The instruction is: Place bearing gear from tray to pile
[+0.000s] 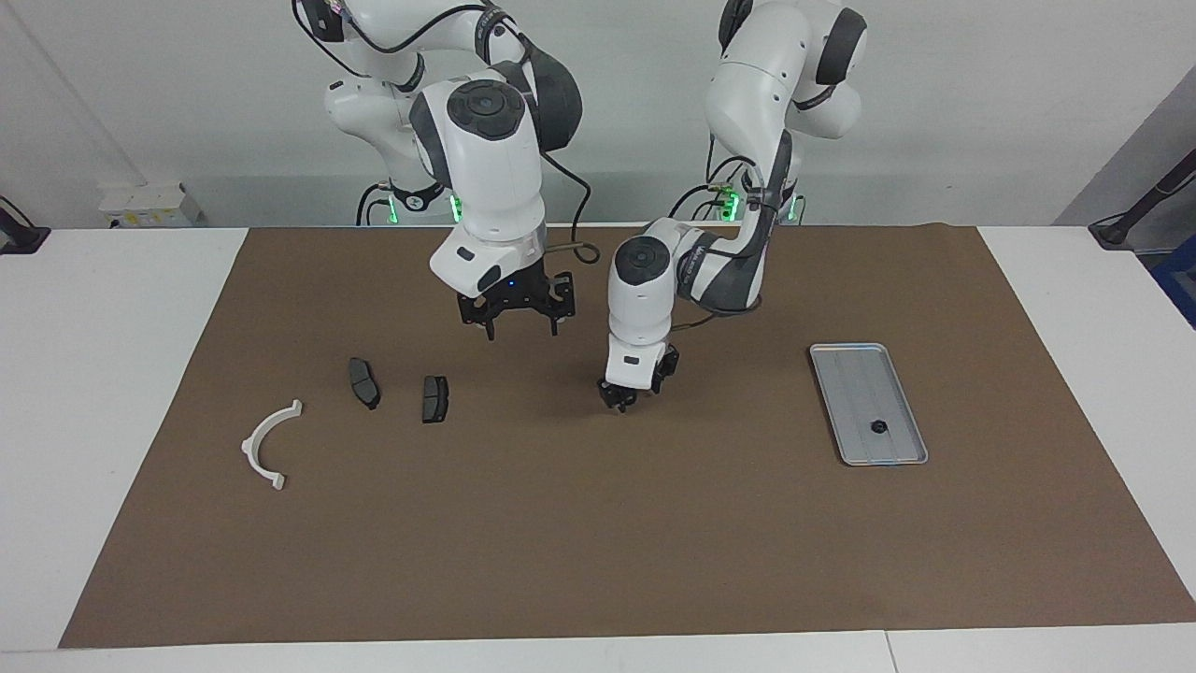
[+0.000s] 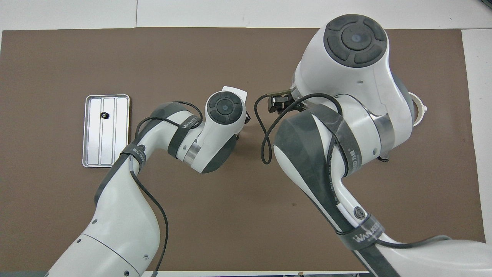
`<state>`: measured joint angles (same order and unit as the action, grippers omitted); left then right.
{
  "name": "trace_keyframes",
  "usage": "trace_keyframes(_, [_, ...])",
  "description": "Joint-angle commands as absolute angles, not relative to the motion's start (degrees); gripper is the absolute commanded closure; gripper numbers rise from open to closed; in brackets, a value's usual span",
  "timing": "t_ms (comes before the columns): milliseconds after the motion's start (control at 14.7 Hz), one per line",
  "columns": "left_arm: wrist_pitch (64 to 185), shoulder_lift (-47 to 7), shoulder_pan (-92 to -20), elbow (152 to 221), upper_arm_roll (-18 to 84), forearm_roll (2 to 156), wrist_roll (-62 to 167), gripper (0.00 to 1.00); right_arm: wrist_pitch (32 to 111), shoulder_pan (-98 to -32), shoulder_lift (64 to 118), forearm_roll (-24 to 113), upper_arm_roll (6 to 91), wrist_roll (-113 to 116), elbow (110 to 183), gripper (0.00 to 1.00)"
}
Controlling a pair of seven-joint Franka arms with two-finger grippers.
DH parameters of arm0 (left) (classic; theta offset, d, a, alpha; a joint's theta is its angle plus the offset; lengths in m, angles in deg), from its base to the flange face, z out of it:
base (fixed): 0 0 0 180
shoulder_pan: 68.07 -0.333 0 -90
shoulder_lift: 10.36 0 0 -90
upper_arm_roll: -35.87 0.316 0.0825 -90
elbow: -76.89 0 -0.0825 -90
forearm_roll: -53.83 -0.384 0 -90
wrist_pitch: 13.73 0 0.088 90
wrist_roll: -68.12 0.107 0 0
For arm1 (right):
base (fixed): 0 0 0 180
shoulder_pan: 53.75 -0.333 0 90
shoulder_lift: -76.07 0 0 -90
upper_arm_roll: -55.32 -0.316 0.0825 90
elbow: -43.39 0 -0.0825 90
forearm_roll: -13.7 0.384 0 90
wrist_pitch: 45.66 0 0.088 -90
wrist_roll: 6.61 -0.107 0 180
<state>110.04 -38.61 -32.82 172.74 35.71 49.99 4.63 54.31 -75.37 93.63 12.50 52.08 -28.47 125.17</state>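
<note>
The bearing gear (image 1: 878, 427) sits in the tray (image 1: 852, 366), in the half farther from the robots. It lies toward the left arm's end of the desk from the left end effector (image 1: 623, 400), which hangs low over mid-desk; that one is released. The left arm is judged the nearer, since the right end effector (image 1: 519, 322) hovers released by the pile (image 1: 434, 399). The gear is round and points no way, while the tray's long axis runs away from the robots.

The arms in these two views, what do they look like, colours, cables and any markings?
Both arms are glossy white with dark grey joint sections and round dark caps. Loose black cables are strapped on with dark bands lettered in white. Green lights glow at the bases. The left hand and right hand are black with two fingers; the right hand's mount shows a small blue light.
</note>
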Motion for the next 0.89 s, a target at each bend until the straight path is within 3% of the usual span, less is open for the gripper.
trace_keyframes(0, [107.03,-34.72,-35.88,174.97,35.52,48.90,8.33,0.00,55.94,-74.05,91.28,12.91,51.63,-26.38,128.99,0.09])
trace_keyframes(341, [107.03,-26.38,-48.43,184.28,35.43,48.90,31.14,0.00,58.40,-75.02,91.45,13.17,51.63,-29.88,128.65,0.09])
trace_keyframes(546, [107.56,-26.18,-56.87,185.00,35.43,48.90,44.61,0.00,58.23,-80.01,92.59,12.47,51.54,-36.20,125.84,0.10])
trace_keyframes(819, [112.73,-26.80,-65.59,185.52,35.43,48.90,58.43,0.21,58.84,-86.95,98.02,10.99,51.80,-42.19,122.69,0.12])
